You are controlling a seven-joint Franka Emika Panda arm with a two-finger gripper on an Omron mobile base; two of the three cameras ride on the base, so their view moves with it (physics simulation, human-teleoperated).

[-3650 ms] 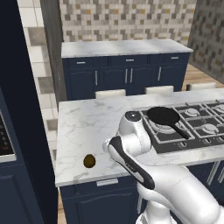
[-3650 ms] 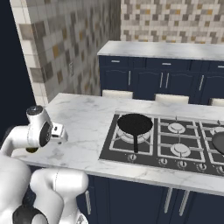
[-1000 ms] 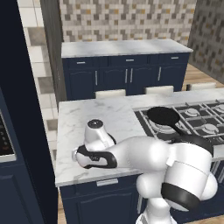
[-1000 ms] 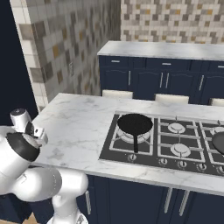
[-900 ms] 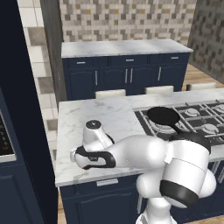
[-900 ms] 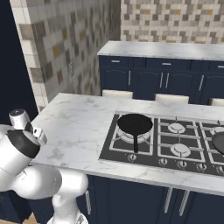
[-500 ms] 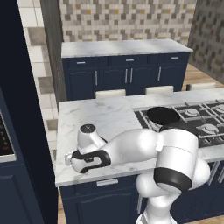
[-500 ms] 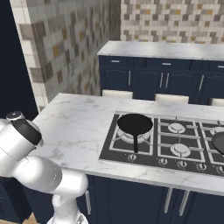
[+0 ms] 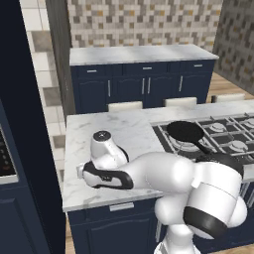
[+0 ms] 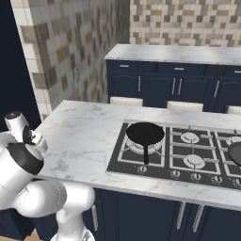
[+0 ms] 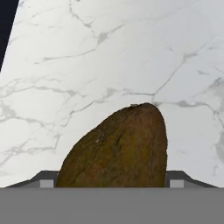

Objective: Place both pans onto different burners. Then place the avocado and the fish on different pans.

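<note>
Two small dark fingertips and one dark olive-brown egg-shaped avocado wedged right between them, that's the picture from the hand! The claw is up above the white marble worktop, and its tips sit tight against either flank of the fruit with no gap showing, so I call that a pinch on the avocado, which looks to be held clear of the stone by the claw. Well away from the claw, across the worktop, one shallow round matte-black frying pan sits on a burner of the black gas cooktop, handle pointing back toward the robot, and a second black pan peeks in further off again, at the far edge of the right base view. So the pans look placed, and this is the avocado's pick-up. How to do it well? That fruit is rounded and tapered, so it could squirt out of a grip taken too near the narrow end; the squeeze wants to sit across the widest part, firm before any lift. Then straight up first, clear of the stone, with no dragging. After that comes a long swing over to a pan, high enough to clear the grates and the pan rim, and a low, gentle release so the avocado doesn't roll off.
</note>
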